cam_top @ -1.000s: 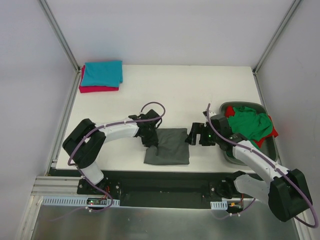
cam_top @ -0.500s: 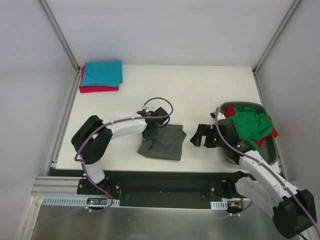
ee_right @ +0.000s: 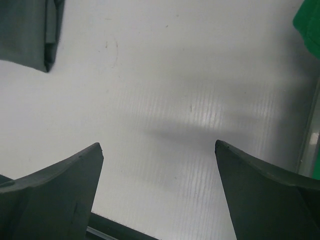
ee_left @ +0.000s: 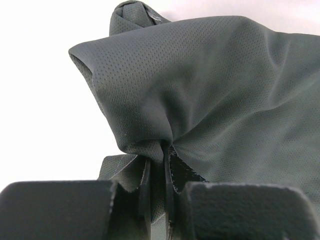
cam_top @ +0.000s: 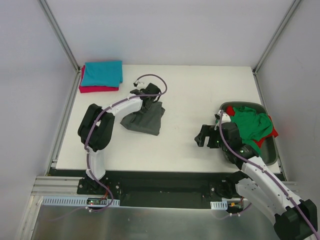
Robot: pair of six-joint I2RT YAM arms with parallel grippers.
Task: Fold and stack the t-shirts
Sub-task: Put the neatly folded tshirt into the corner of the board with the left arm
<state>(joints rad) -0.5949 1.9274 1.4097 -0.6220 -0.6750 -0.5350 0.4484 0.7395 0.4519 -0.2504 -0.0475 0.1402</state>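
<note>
My left gripper (cam_top: 148,104) is shut on the far edge of a folded grey t-shirt (cam_top: 144,121), which hangs bunched from it above the table's middle left. In the left wrist view the grey fabric (ee_left: 215,90) is pinched between the two fingers (ee_left: 166,170). A folded teal t-shirt (cam_top: 102,73) lies on a folded red one (cam_top: 98,89) at the far left corner. My right gripper (cam_top: 203,136) is open and empty over bare table, left of the bin. Its wrist view shows a grey shirt corner (ee_right: 30,35) at the top left.
A dark grey bin (cam_top: 267,156) at the right edge holds a green t-shirt (cam_top: 250,122) and a red one (cam_top: 273,132). The white table (cam_top: 200,90) has metal frame posts at its far corners.
My left gripper has carried the grey t-shirt from the table's near middle toward the far left. My right gripper has moved slightly to the right.
</note>
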